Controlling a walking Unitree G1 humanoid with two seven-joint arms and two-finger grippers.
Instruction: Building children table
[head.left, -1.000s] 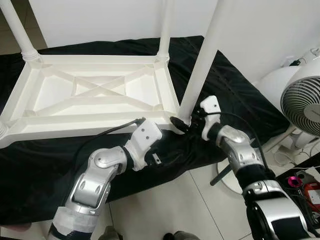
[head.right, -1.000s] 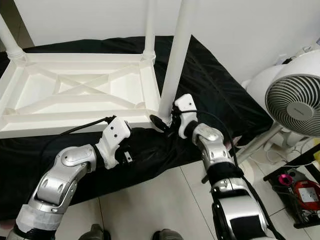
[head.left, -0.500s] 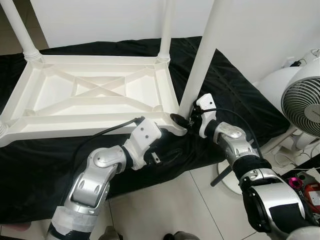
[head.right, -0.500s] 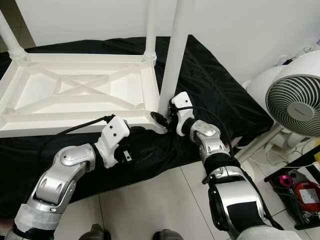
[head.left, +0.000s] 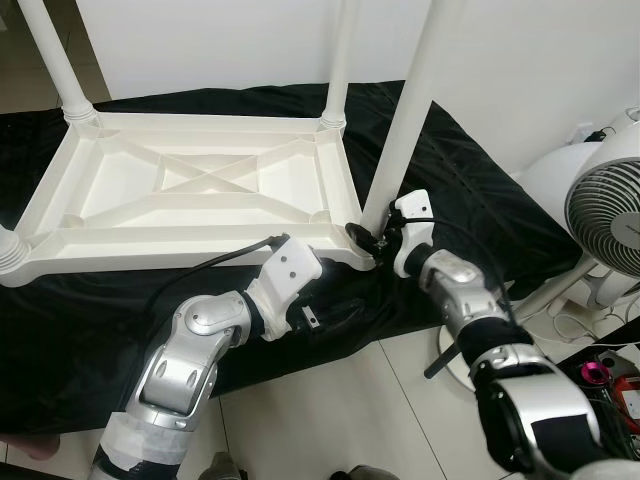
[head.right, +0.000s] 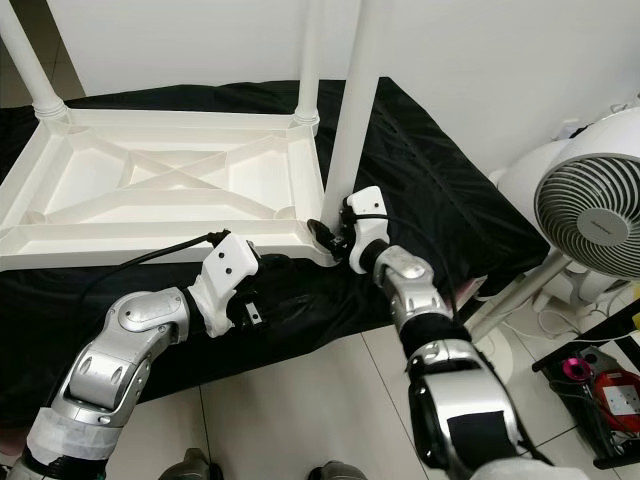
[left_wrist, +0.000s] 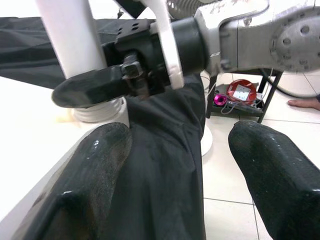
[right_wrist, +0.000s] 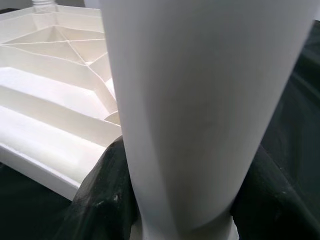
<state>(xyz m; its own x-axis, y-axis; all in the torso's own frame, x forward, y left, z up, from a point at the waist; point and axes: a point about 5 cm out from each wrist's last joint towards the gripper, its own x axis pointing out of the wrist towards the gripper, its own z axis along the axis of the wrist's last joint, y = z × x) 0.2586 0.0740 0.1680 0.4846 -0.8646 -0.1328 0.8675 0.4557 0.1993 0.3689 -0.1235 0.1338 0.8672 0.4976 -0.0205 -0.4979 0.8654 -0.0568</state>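
The white children's table (head.left: 200, 200) lies upside down on a black cloth (head.left: 480, 180), with its legs pointing up. My right gripper (head.left: 368, 238) is shut on the near right leg (head.left: 405, 120) just above its base at the table's corner. In the right wrist view the leg (right_wrist: 200, 100) stands between the two black fingers (right_wrist: 100, 200). My left gripper (left_wrist: 180, 145) is open over the cloth just in front of the table's near edge, a short way left of that corner. Nothing lies between its fingers (left_wrist: 95, 170).
Two more legs stand at the far right corner (head.left: 340, 60) and the far left corner (head.left: 60, 60). A white standing fan (head.left: 605, 210) is at the right, with a low rack holding pink and red items (head.right: 590, 385) beside it. Tiled floor (head.left: 330, 400) lies near me.
The camera has shifted a little. My right forearm has drawn in closer to the leg while the gripper stays on its base. The left gripper has hardly moved.
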